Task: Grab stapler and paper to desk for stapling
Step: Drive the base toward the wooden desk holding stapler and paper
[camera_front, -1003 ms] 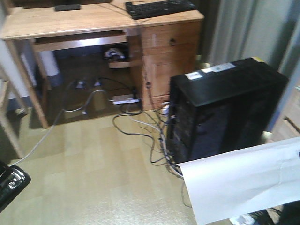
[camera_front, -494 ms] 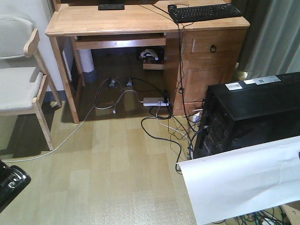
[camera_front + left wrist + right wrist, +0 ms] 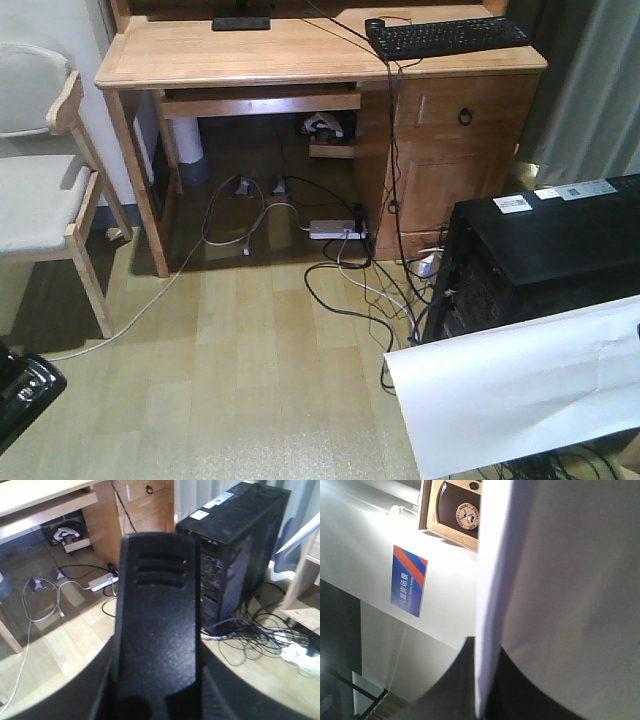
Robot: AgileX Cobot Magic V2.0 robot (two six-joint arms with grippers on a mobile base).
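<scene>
Wood-strip floor (image 3: 250,380) stretches between the robot and the desk (image 3: 250,50). Well short of the desk, the stapler (image 3: 157,625) sits pinched in the left gripper (image 3: 156,700), and the paper (image 3: 520,390) hangs clamped edge-on in the right gripper (image 3: 485,690). Carrying looks like the step in hand. The next move calls for closing on the desk and laying both on its top.

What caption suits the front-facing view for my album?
White paper held aloft near a black computer tower, facing a wooden desk with keyboard, chair and trailing cables.
</scene>
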